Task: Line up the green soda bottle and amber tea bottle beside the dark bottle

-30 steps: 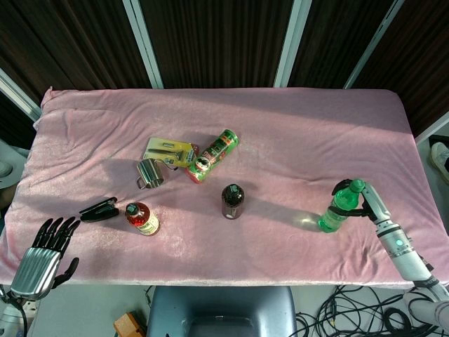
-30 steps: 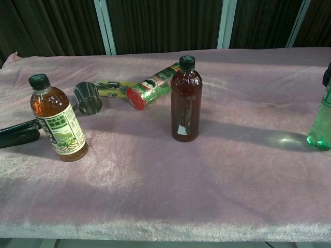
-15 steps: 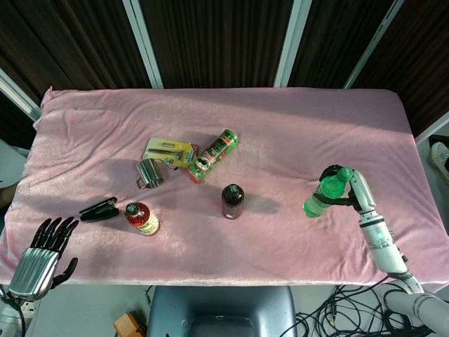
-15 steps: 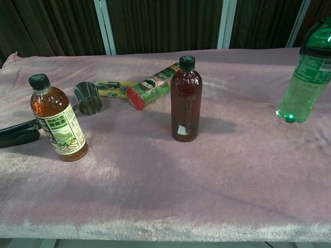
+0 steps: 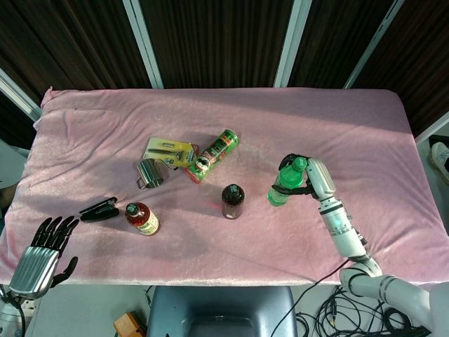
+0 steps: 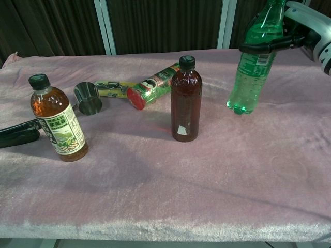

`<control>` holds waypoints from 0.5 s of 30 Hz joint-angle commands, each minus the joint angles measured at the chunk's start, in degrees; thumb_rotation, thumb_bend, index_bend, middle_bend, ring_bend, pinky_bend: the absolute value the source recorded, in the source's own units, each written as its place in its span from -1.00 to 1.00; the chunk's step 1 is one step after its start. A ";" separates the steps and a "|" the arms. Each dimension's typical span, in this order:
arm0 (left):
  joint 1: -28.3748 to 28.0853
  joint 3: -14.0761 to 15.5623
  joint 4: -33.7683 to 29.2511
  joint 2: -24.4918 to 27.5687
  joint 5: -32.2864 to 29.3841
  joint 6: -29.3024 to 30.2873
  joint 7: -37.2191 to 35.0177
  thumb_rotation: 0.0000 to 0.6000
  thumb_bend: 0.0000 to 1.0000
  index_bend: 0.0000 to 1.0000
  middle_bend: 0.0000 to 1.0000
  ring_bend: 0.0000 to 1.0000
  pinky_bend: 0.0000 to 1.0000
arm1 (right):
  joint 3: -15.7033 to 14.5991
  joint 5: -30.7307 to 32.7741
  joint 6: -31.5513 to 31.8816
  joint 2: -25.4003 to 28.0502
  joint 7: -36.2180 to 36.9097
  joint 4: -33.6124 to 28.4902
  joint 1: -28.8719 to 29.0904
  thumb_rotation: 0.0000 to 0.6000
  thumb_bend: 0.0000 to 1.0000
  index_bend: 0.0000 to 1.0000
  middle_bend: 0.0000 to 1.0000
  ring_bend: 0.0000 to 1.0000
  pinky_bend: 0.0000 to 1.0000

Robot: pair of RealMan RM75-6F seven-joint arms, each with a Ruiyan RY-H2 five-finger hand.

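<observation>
step: carrying green plastic soda bottle, tilted, frame right | right hand fingers wrapped round its body | left hand spread, empty | next: set upright beside dark brown bottle

1. Table under a pink plush cloth, wrinkled at the left end.
2. Back wall: dark brown wood panels split by pale grey vertical strips.
3. Grey chair back at the near table edge.
4. Black and white cables on the floor, bottom right.
</observation>
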 commanded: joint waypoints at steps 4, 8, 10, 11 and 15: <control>0.39 0.46 0.25 -0.19 1.11 0.92 0.22 1.00 -0.21 -1.00 -0.90 -1.00 -1.00 | 1.25 2.53 -2.29 -4.78 -0.51 2.71 1.73 1.00 -0.55 1.00 0.28 0.18 0.46; 0.38 0.34 0.29 -0.10 0.90 0.93 -0.15 1.00 -0.21 -1.00 -0.90 -1.00 -1.00 | 1.08 1.81 -2.38 -6.67 -1.78 4.38 2.81 1.00 -0.55 1.00 0.28 0.18 0.46; 0.28 0.37 0.30 -0.08 0.90 0.71 -0.19 1.00 -0.21 -1.00 -0.90 -1.00 -1.00 | 0.85 1.37 -2.28 -7.40 -2.83 5.02 3.22 1.00 -0.55 1.00 0.28 0.18 0.46; 0.23 0.39 0.30 -0.09 0.93 0.61 -0.17 1.00 -0.21 -1.00 -0.90 -1.00 -1.00 | 0.80 1.32 -2.30 -7.68 -3.09 5.15 3.35 1.00 -0.55 1.00 0.28 0.18 0.46; 0.22 0.45 0.32 -0.14 1.03 0.57 -0.08 1.00 -0.22 -1.00 -0.90 -1.00 -1.00 | 0.52 1.09 -2.24 -8.43 -3.63 5.45 3.51 1.00 -0.55 1.00 0.28 0.18 0.46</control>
